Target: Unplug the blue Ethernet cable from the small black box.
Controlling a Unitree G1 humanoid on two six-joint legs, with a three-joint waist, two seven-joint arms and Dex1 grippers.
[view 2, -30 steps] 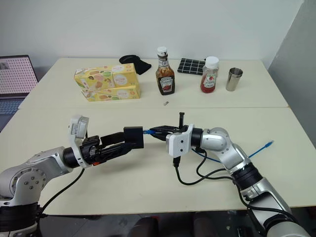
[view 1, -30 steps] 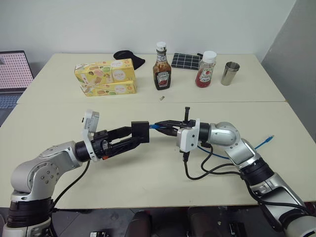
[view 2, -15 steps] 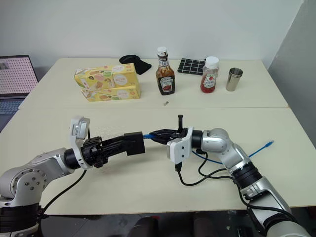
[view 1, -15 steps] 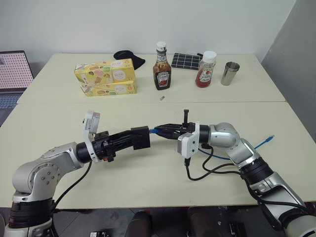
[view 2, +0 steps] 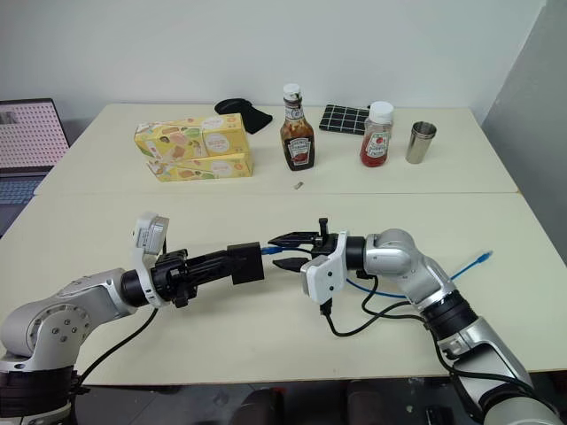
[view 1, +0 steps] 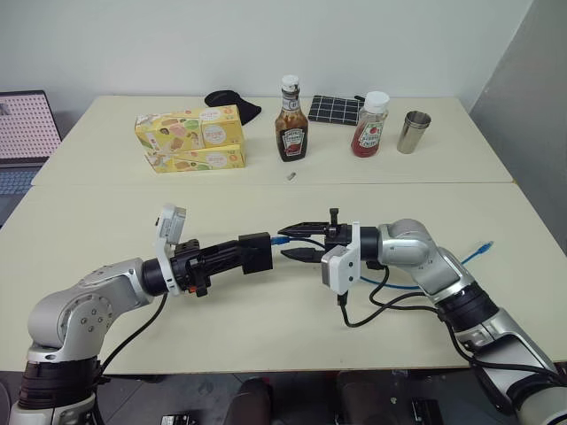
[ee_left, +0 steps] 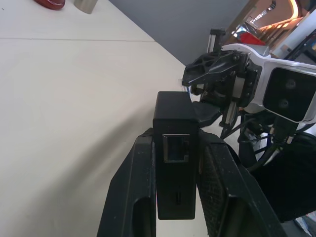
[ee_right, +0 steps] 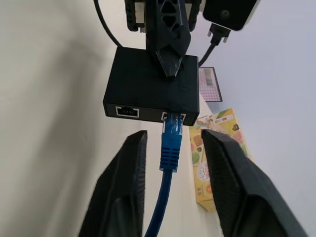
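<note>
box (ee_right: 150,89): between the left fingers (ee_left: 136,197)
cable (ee_right: 170,143): plugged into the box, running between the right fingers (ee_right: 121,187), touching neither
worktop (view 1: 266,319): below both

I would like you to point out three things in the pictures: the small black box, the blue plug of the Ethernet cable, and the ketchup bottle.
small black box (ee_right: 148,84), right wrist view, its broad dark face.
blue Ethernet cable (ee_right: 171,140), right wrist view, the plug's blue boot.
ketchup bottle (view 1: 290,133), left eye view, its label.
</note>
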